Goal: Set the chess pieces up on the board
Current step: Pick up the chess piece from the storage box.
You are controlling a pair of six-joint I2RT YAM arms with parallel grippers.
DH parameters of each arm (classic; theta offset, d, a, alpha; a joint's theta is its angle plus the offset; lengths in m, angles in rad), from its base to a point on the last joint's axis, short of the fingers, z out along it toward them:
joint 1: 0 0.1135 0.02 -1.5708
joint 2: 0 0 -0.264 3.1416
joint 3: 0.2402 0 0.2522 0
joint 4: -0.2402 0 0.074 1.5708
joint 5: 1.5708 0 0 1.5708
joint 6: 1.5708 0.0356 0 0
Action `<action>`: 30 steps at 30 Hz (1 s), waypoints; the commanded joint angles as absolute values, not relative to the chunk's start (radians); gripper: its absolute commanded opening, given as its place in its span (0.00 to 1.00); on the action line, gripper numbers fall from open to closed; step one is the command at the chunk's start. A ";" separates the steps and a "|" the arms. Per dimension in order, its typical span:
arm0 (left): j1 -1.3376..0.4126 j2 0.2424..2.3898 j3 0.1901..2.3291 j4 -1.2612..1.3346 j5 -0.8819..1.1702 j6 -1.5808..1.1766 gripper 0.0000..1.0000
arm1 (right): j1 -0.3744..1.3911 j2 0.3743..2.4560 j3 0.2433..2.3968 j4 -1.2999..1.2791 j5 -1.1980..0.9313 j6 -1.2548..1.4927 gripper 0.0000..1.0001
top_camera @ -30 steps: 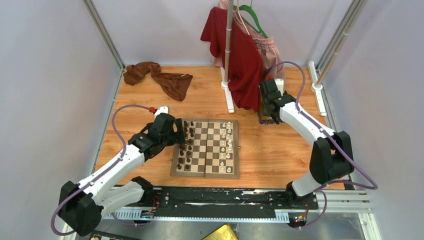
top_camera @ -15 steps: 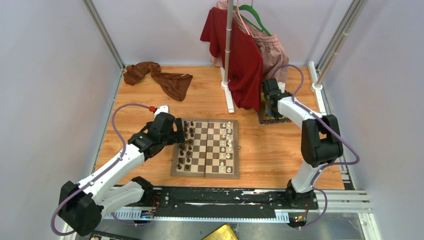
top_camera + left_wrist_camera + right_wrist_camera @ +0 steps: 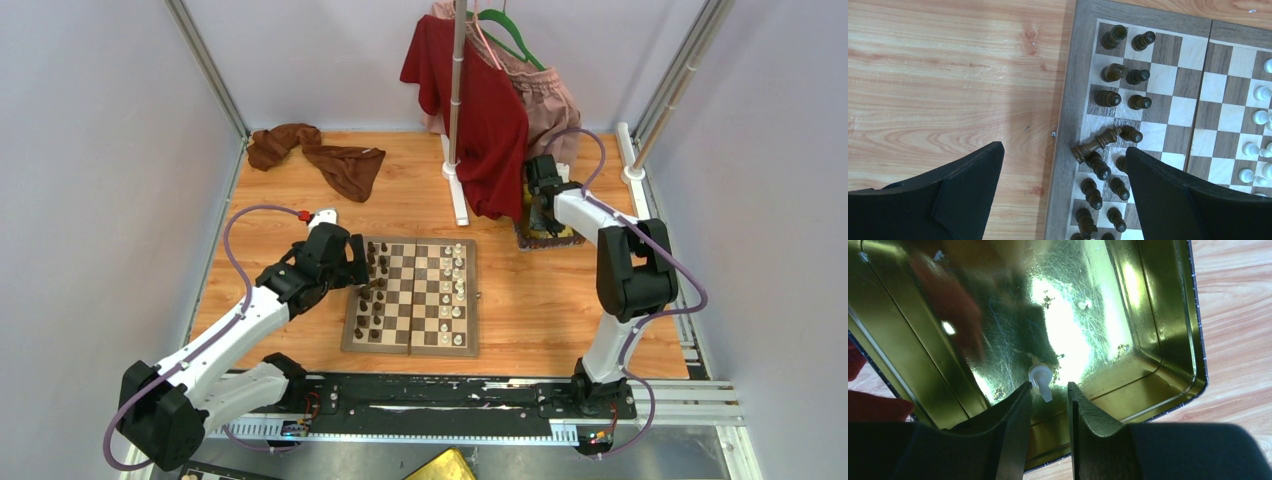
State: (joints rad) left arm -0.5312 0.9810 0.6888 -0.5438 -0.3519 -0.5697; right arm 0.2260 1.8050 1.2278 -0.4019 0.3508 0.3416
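Inside the gold tray [image 3: 1158, 340], your right gripper [image 3: 1049, 386] hangs with its fingers a little apart. A cream-white chess piece [image 3: 1039, 376] lies on its side in the gap at their tips, unpinched. Over the board [image 3: 1068, 100] at its left edge, your left gripper [image 3: 1063, 150] is spread wide above a toppled dark piece [image 3: 1096, 144] among standing dark pieces [image 3: 1138, 76].

**A:** What does the left wrist view lose?

**B:** The board [image 3: 1168, 115] runs off the right and bottom edges, cutting off some of the white pieces [image 3: 1260, 117].

**A:** And the right wrist view?

**B:** The gold tray [image 3: 1148, 315] is cropped at the top and left, and its floor is a smeared reflection. Whether the right gripper [image 3: 1048, 390] touches the white piece [image 3: 1040, 380] can't be told.
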 commanded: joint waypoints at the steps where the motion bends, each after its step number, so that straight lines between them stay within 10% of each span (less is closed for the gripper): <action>1: -0.520 0.983 0.718 -0.546 -0.369 -0.547 1.00 | 0.204 1.831 1.256 -0.390 0.332 0.330 0.35; 13: -0.515 0.971 0.712 -0.551 -0.370 -0.546 1.00 | 0.205 1.827 1.264 -0.411 0.319 0.331 0.01; 30: -0.514 0.921 0.696 -0.558 -0.370 -0.554 1.00 | 0.253 1.690 1.328 -0.494 0.356 0.300 0.00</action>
State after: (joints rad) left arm -0.5198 0.9493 0.6888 -0.5549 -0.3569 -0.5564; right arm 0.2287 1.7615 1.3003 -0.4400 0.3237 0.3161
